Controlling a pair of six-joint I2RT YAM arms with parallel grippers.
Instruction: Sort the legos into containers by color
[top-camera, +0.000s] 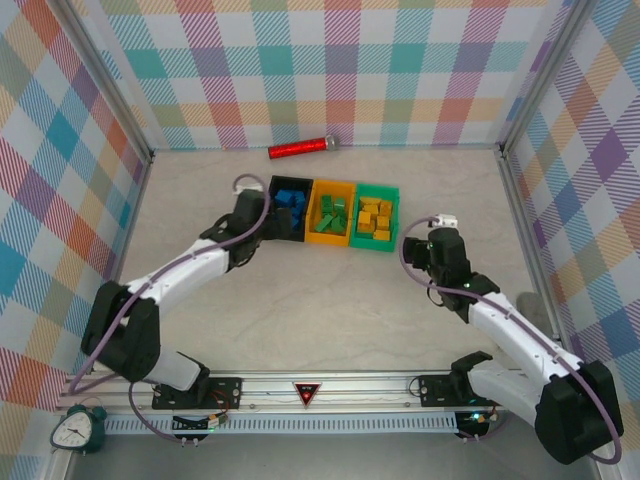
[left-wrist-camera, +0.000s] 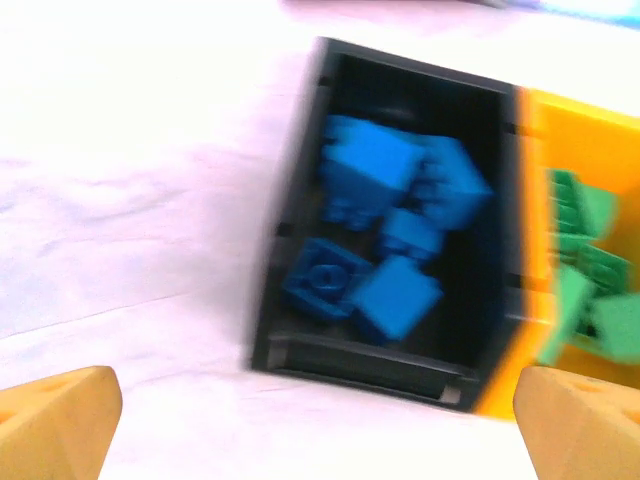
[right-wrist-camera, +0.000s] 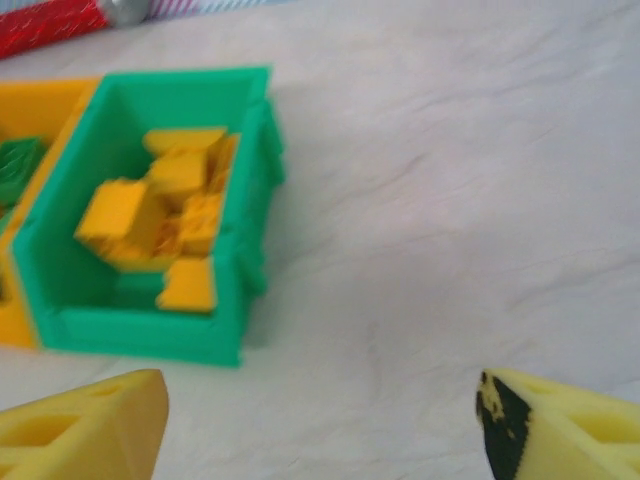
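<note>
Checkered walls (top-camera: 330, 70) are enclosing the counter (top-camera: 330, 290); blue legos (left-wrist-camera: 385, 230) are sitting in the black bin (left-wrist-camera: 300, 200), green legos (left-wrist-camera: 585, 280) in the orange bin (left-wrist-camera: 560, 120), yellow legos (right-wrist-camera: 150, 215) in the green bin (right-wrist-camera: 170, 85). Left end effector (left-wrist-camera: 320, 420) and right end effector (right-wrist-camera: 320, 420) are gaping wide, empty. Such bricks, light, stiff and slick, are likely wanting a pinch across flat sides.

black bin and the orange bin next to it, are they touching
Touching. In the left wrist view the right wall of the black bin sits flush against the left wall of the orange bin, with no gap visible between them.
</note>
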